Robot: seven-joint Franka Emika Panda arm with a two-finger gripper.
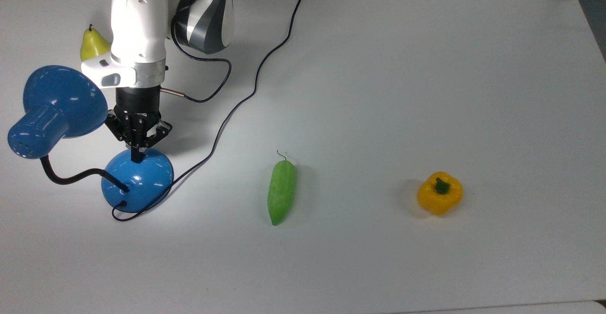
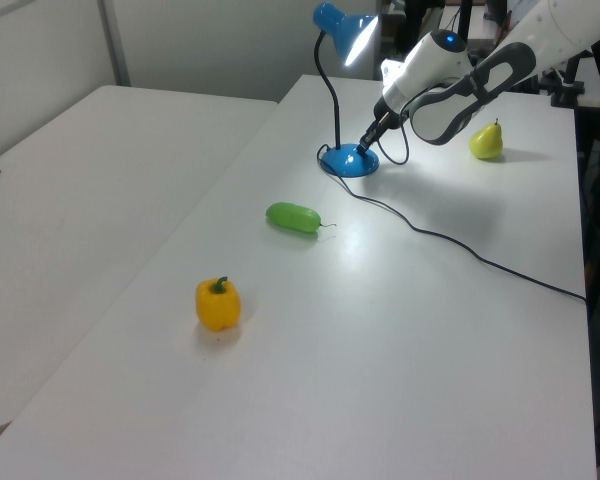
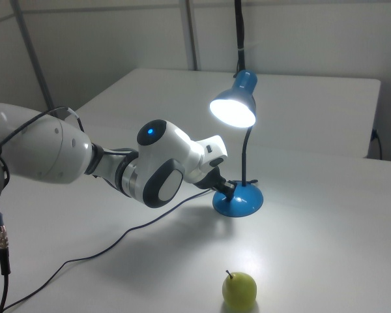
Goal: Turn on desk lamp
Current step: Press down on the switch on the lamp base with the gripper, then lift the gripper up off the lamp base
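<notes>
Glowing blue desk lamp (image 3: 237, 107), lit

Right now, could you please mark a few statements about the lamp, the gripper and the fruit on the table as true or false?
1. The desk lamp is lit. True.
2. The gripper hangs above the green cucumber. False: its shut jaws touch the lamp's blue base.
3. The yellow pepper lies inside the lamp's shade. False: it sits apart on the table.
4. A pear stands on the table. True.
5. The lamp's cord is coiled on the pepper. False: it trails across the table.
</notes>
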